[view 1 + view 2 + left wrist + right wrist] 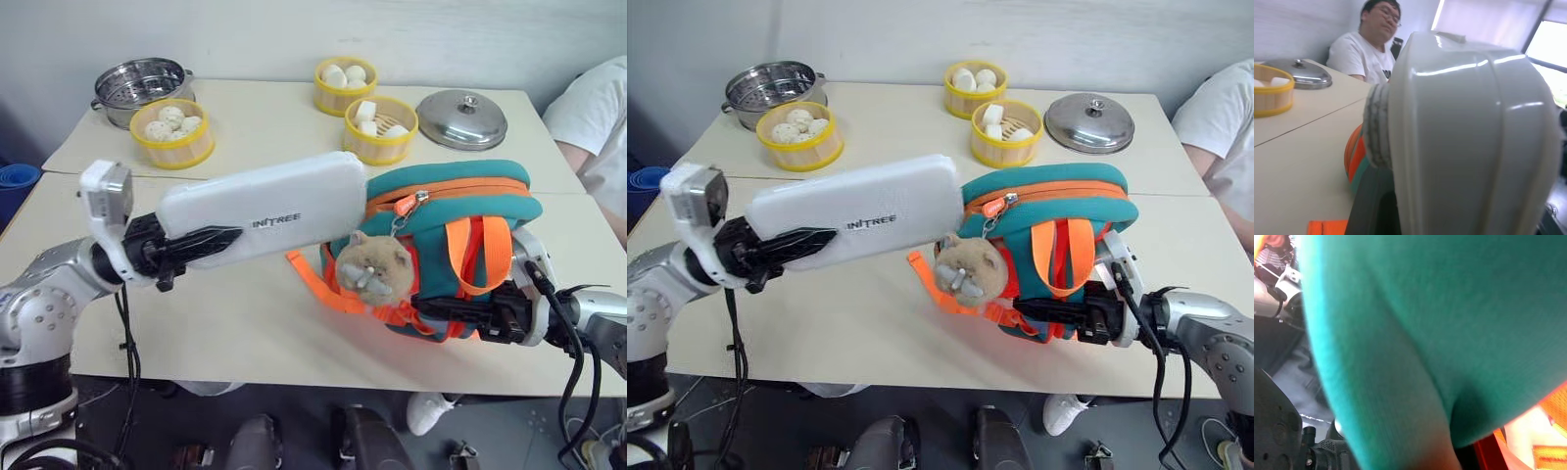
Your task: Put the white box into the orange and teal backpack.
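The cream counter (255,333) took up most of what I could see, and the orange and teal backpack (460,201) served as my landmark on it, sitting toward the near edge with its zipped top facing the robot's left. A person in a white shirt (598,117) sat at the counter's far corner beyond the backpack. The white box (265,211) was next in size: it was held off the counter, roughly level, its free end right up against the backpack's zipper side, perhaps touching it, just above the tan plush charm (372,266). The left tool (201,245) clamped the box's other end, fingers narrowed around it. The right tool (460,318) was closed on the backpack's lower near side, among the orange straps (323,284), steadying it. Behind the backpack stood two yellow steamer baskets (380,127) of buns, a steel lid (461,119), and farther off to the backpack's left a third basket (173,131) and a metal pot (137,88).

By my reckoning the job was about halfway: the box was lifted and lined up and the bag braced. I could not tell whether the zipper was open enough. Sliding the box inside and letting go remained
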Available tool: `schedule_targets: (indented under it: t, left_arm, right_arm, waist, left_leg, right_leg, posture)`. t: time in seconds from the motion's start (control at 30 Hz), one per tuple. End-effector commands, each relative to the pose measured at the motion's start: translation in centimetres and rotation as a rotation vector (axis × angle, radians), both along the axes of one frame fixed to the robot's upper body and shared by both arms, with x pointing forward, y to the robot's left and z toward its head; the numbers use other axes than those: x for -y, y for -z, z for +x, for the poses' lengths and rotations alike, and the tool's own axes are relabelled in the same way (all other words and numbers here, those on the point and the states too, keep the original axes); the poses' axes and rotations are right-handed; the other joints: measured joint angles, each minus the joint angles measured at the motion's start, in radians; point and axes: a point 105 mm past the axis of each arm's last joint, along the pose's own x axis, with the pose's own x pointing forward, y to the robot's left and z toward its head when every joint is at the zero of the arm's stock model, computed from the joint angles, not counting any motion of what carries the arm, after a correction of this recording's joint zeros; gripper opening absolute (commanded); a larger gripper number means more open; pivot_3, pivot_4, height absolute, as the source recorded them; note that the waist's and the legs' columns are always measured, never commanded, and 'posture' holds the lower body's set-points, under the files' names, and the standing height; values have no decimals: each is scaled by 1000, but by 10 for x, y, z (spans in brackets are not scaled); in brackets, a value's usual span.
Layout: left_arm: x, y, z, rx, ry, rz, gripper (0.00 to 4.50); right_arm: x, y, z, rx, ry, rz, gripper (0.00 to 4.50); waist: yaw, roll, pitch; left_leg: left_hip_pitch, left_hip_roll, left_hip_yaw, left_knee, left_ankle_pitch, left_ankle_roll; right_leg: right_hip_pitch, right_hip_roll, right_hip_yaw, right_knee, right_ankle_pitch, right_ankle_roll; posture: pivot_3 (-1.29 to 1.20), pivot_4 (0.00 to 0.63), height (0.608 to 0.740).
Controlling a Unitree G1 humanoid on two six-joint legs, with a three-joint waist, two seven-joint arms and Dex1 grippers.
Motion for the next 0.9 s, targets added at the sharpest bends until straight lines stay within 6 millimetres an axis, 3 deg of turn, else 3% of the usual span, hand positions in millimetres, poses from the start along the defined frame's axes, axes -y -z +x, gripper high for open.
schedule_targets:
  t: [0.03,0.2,0.3,0.43,0.53,0.67,0.73,0.83,0.9]
  left_arm:
    - [11,1,8,130,43,141,1181]
    - [22,15,28,299,105,476,1181]
    - [44,8,40,347,123,548,1181]
    - [101,11,48,390,208,549,1181]
    - [161,20,50,403,273,504,1181]
    - [211,15,71,412,157,368,1181]
    - [216,18,73,403,174,316,1181]
    - [205,17,71,339,212,265,2191]
    - [180,-2,68,345,235,157,2784]
  right_arm:
    - [-4,-2,1,23,-13,4,36]
    - [-10,-4,4,48,-23,12,36]
    - [-15,-7,6,67,-33,24,36]
    - [-22,-10,8,70,-42,57,36]
    - [-25,-6,10,79,-51,41,36]
    - [-29,-6,12,93,-59,37,36]
    - [-30,-7,14,97,-54,40,36]
    - [-30,-9,19,122,-13,49,0]
    - [-29,-12,24,145,37,68,0]
  waist:
    - [2,0,0]
    - [4,0,0]
    - [4,0,0]
    - [16,0,0]
    - [27,0,0]
    - [26,-1,0]
    - [24,-1,1]
    - [21,-1,1]
    - [16,-1,1]
  left_leg:
    - [0,0,0,0,0,0]
    - [0,-1,0,1,0,2]
    - [0,0,1,1,0,3]
    - [0,-1,1,2,0,4]
    - [-1,-1,1,4,0,4]
    - [-3,-1,2,5,0,3]
    - [-2,-1,3,6,0,4]
    - [-2,0,3,5,0,3]
    - [-1,0,3,4,2,2]
  right_leg:
    - [0,0,0,0,0,0]
    - [1,1,1,0,1,1]
    - [1,0,1,0,1,1]
    - [1,0,2,1,1,2]
    - [1,1,3,1,1,3]
    - [-1,2,4,1,1,4]
    - [-2,2,5,2,1,4]
    - [-3,3,5,3,1,4]
    - [-3,3,5,4,1,4]
  posture:
    - [0,150,740]
    - [0,150,740]
    - [0,150,740]
    - [0,150,740]
    - [0,150,740]
    - [0,150,740]
    - [0,150,740]
    - [0,150,740]
    - [0,150,740]
